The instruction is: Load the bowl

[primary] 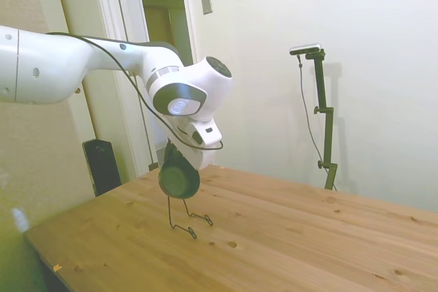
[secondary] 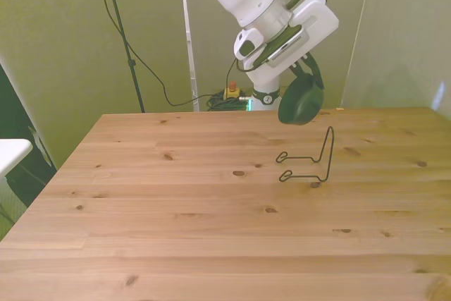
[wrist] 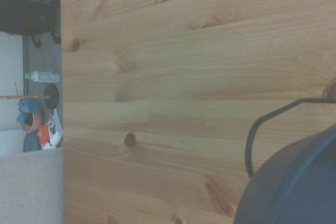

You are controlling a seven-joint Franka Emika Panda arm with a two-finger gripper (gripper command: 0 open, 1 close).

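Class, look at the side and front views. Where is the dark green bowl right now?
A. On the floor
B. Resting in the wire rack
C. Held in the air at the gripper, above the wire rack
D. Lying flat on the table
C: the bowl hangs on edge at the gripper, above the wire rack and clear of the table.

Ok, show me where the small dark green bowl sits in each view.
Side view: the small round dark green bowl hangs under the white arm's hand, just above the thin black wire rack.
Front view: bowl upper right of centre, above the rack.
Wrist view: bowl fills one corner, rack wire beside it.
Shared landmark: the rack.
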